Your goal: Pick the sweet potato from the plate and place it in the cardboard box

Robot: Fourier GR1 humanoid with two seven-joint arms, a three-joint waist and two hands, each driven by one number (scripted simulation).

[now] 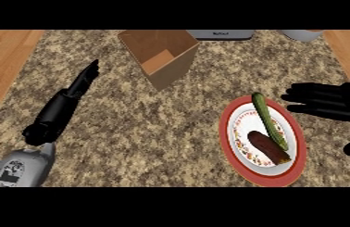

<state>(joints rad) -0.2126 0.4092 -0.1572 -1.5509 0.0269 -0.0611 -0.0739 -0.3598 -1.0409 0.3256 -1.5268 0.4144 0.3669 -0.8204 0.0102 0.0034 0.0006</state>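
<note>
Red-rimmed plate [231, 114] holds the untouched sweet potato [268, 146] beside a cucumber [268, 120]; right hand [321, 100], fingers spread and empty, should approach from its cucumber-free side. Left hand [84, 80] is straight-fingered, empty.

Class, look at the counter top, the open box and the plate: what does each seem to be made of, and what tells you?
Counter top: probably granite or stone, speckled brown and grey. Box: cardboard, plain matte tan with thin walls and an open top. Plate: likely glazed ceramic, smooth white centre with a red rim, though plastic cannot be ruled out.
</note>
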